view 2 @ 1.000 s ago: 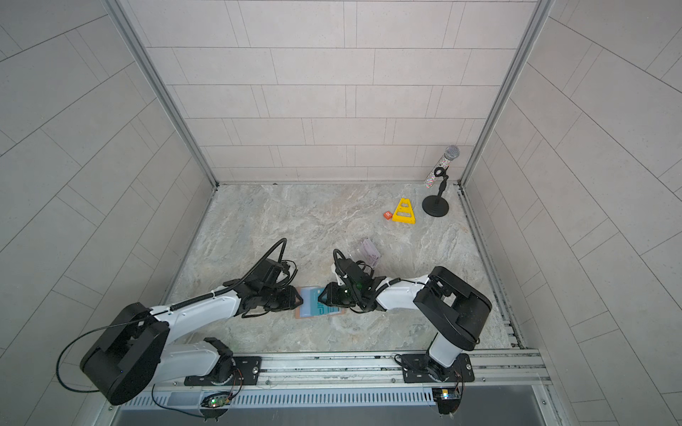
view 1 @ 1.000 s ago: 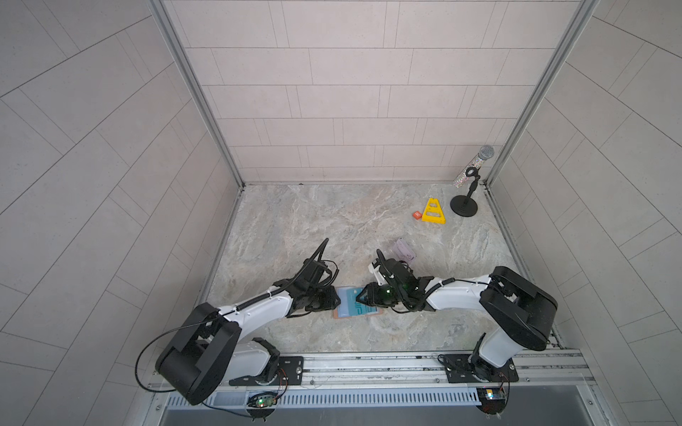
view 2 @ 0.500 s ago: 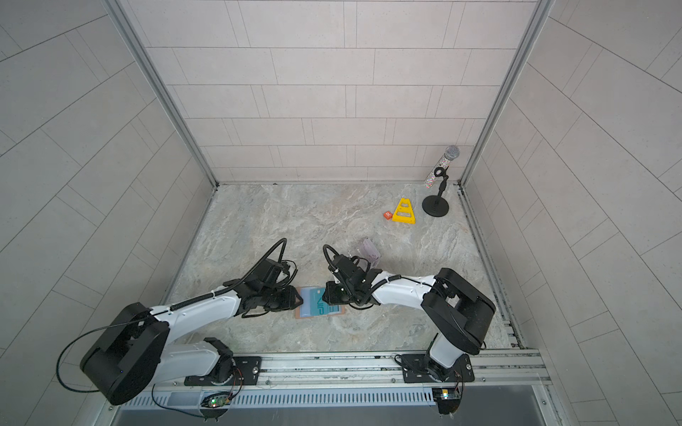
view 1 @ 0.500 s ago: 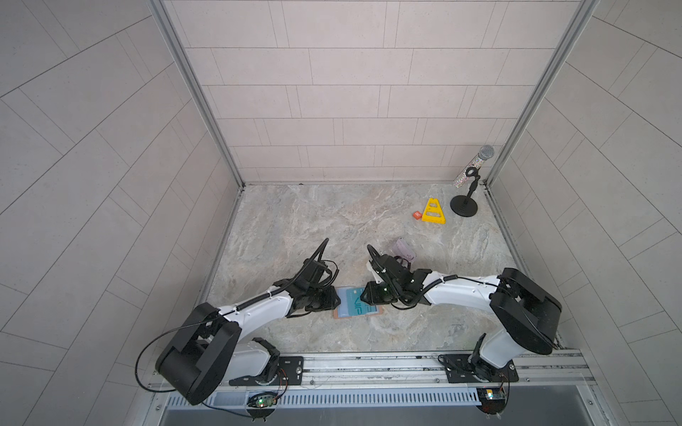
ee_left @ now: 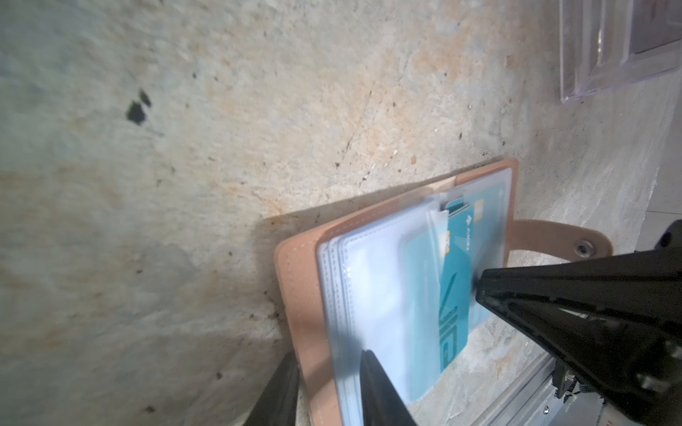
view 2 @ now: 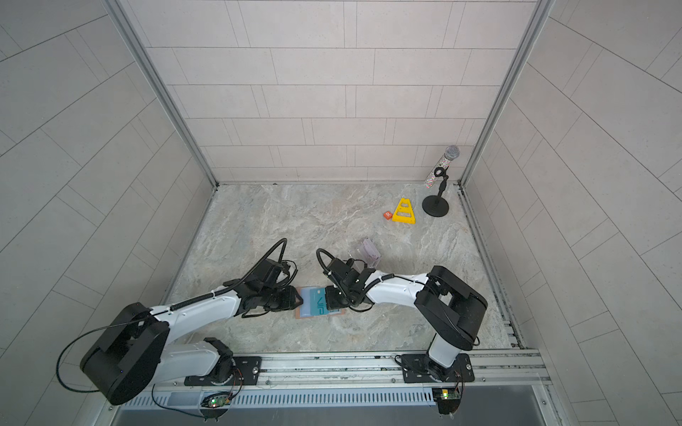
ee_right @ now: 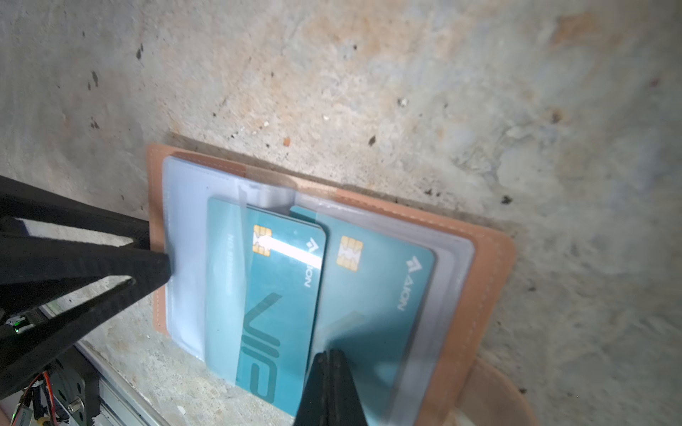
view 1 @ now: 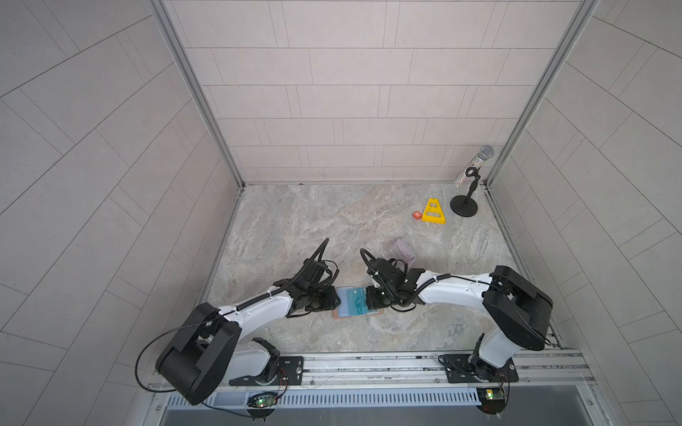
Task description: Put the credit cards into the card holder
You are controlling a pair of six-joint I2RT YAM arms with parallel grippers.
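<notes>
The tan-pink card holder (view 1: pixel 345 307) (ee_right: pixel 491 280) lies open near the table's front edge, its clear sleeves facing up. My left gripper (ee_left: pixel 324 363) (view 1: pixel 334 297) is shut on its left edge, one finger outside the cover (ee_left: pixel 302 265) and one on the sleeves. A teal VIP credit card (ee_right: pixel 280 295) (ee_left: pixel 454 295) sits partly inside a left sleeve, with its right part sticking out. A second teal card (ee_right: pixel 376 295) lies under the right sleeve's plastic. My right gripper (ee_right: pixel 330 354) (view 1: pixel 369 298) is shut and holds nothing. Its tips rest against the VIP card's free edge.
A clear acrylic stand (view 1: pixel 402 252) (ee_left: pixel 609 48) holding pale lilac cards stands just behind my right wrist. At the back right are a yellow triangular piece (view 1: pixel 433 212), a small orange block (view 1: pixel 417 215) and a microphone on a black stand (view 1: pixel 465 191). A metal rail runs along the front.
My right gripper has closed its jaws and slid a little right over the open holder to the VIP card's free edge. The left gripper has kept its hold and place.
</notes>
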